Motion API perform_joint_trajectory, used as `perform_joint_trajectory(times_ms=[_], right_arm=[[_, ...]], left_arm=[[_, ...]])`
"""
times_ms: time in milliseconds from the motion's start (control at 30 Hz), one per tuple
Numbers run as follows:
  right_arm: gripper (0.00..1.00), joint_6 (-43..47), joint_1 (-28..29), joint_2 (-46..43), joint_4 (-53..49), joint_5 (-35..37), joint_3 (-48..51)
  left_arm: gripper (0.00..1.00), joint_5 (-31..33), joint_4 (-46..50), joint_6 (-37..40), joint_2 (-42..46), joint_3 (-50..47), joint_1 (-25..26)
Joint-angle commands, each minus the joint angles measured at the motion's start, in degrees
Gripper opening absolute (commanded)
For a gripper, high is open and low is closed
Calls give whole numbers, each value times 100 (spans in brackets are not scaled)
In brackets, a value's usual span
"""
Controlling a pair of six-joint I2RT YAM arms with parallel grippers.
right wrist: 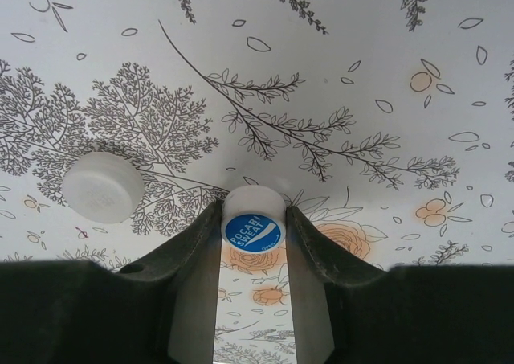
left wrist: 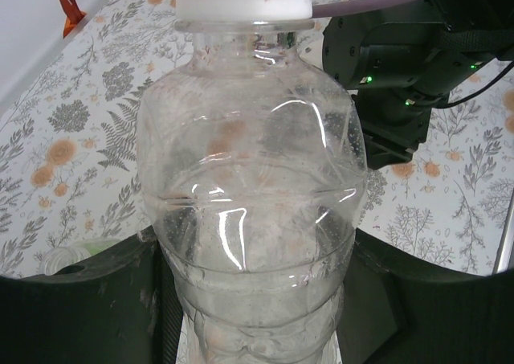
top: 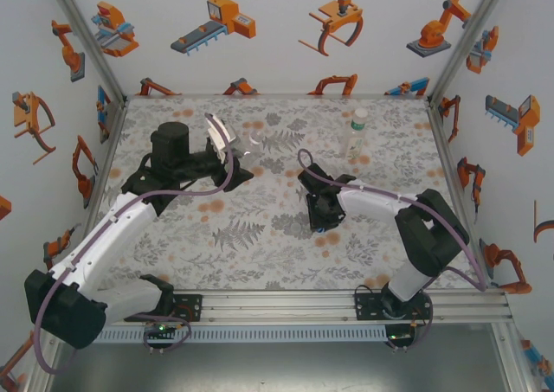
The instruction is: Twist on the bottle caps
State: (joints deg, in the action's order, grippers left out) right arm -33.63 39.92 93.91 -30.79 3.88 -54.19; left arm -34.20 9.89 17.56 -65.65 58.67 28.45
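Observation:
My left gripper [left wrist: 257,300] is shut on the lower body of a clear bottle [left wrist: 249,163], held above the table. A white cap or collar [left wrist: 243,2] sits at the bottle's neck, cut off by the frame's top edge. In the top view this bottle [top: 222,138] is at the left gripper [top: 232,160], left of centre. My right gripper [right wrist: 253,219] is down at the table, shut on a white bottle cap with a blue label [right wrist: 253,232]. A plain pale cap [right wrist: 103,187] lies on the table just to its left. The right gripper [top: 322,221] is near mid-table.
A taller clear bottle with a green band [top: 357,132] stands upright at the back right of the floral mat [top: 260,236]. The right arm's black wrist [left wrist: 401,59] is close beyond the held bottle. A pale greenish object [left wrist: 68,259] lies below the left gripper.

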Motion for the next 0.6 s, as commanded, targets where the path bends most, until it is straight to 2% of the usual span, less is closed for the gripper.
perform_joint_trajectory(times_ms=[0,200,367,567], right_arm=[[26,174,-19,-267,-130,16,-196],[23,534,-56,-764,-181,-250,-394],[22,1039,-250,-1339,-15,-1231,-618],[16,2034,-406,-2216,261,-2095,-844]], left_arm=[[8,-255,-21,-17,-92,36,-12],[8,-576,171,87,-244,160,-6],[8,-966,316,224,-326,231,33],[8,-686,863,732,-437,367,379]])
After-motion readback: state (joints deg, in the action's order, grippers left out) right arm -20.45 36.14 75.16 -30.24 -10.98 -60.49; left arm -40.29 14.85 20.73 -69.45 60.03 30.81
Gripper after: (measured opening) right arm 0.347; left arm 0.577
